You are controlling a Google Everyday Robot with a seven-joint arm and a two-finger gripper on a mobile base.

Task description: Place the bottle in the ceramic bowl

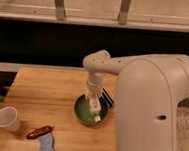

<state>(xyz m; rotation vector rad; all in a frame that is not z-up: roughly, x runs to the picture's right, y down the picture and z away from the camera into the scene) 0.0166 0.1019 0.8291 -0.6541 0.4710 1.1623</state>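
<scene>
The green ceramic bowl (83, 111) sits on the wooden table (46, 93), near its right side. The small white bottle (95, 110) slants down inside the bowl, its lower end near the bowl's front right wall. My gripper (94, 95) hangs straight over the bowl, right at the bottle's upper end. I cannot tell whether it still holds the bottle. My arm's white body (155, 106) covers the table's right edge.
A white cup (6, 117) stands at the table's front left. A red-brown elongated item (39, 132) and a blue-grey item (46, 145) lie near the front edge. A dark wall with a ledge runs behind the table.
</scene>
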